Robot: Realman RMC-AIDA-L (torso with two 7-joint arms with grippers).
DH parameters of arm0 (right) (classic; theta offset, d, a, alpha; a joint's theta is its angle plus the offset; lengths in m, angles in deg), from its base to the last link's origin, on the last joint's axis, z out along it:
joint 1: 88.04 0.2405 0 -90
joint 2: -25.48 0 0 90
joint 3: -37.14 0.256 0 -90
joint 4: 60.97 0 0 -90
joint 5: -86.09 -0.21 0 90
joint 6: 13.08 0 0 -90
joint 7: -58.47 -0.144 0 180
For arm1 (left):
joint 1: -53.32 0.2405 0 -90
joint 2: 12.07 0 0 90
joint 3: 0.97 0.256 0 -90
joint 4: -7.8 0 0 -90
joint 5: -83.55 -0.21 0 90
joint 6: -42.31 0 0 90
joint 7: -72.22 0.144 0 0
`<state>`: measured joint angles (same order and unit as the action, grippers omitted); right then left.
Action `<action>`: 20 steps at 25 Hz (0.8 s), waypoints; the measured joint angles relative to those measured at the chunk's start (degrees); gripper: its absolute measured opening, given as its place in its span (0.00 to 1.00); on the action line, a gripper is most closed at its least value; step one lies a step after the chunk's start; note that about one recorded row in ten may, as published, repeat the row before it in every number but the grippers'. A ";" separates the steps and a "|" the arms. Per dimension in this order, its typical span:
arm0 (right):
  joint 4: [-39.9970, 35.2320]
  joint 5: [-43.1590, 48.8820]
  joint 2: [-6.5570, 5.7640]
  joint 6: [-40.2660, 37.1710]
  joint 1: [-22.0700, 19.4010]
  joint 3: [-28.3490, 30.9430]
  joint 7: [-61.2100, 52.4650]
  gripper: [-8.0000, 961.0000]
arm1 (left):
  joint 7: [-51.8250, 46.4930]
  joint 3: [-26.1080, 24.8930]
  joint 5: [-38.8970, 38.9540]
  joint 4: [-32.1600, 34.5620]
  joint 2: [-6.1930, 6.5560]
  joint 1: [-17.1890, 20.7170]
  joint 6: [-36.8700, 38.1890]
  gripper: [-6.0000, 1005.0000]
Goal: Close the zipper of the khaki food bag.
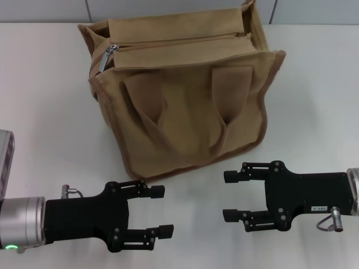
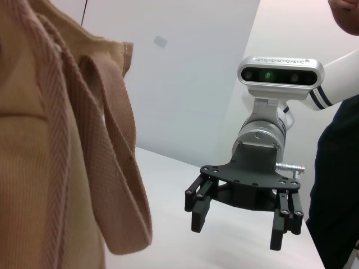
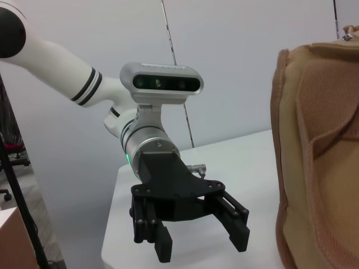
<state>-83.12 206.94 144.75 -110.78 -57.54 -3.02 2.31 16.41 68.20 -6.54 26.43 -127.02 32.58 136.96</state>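
Both grippers, left (image 1: 164,208) at 7 o'clock and right (image 1: 231,195) at 5, are spread apart below the bag (image 1: 185,106); the zipper (image 1: 179,43) is lying closed, its pull at 10.

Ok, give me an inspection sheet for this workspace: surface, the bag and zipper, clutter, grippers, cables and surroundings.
Surface: white tabletop, bare around the bag.
Job's things: boxy tan-khaki canvas food bag upright, one looped handle hanging down its front; long khaki zipper across the top, shiny silver pull tab at the bag's left end.
Clutter: nothing seen.
Grippers: left gripper open, in front of the bag, apart from it; right gripper open, likewise in front, empty.
Cables: short grey lead at the right wrist.
Surroundings: pale wall panels behind; a person in dark clothing stands nearby.
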 joint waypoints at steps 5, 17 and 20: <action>0.00 0.00 0.00 -0.15 0.07 0.00 0.00 0.76 | 0.00 -0.02 0.00 0.00 0.00 -0.01 0.00 0.78; 0.00 0.00 0.00 -0.21 0.10 0.04 0.00 0.76 | 0.00 -0.35 0.00 0.00 0.00 0.08 0.23 0.77; 0.00 0.00 0.00 -0.28 0.02 0.09 0.00 0.76 | 0.00 -0.42 0.00 0.00 0.00 0.08 0.23 0.77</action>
<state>-83.12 206.94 144.75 -111.06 -57.52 -2.93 2.31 16.41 67.77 -6.53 26.43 -127.02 32.66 137.18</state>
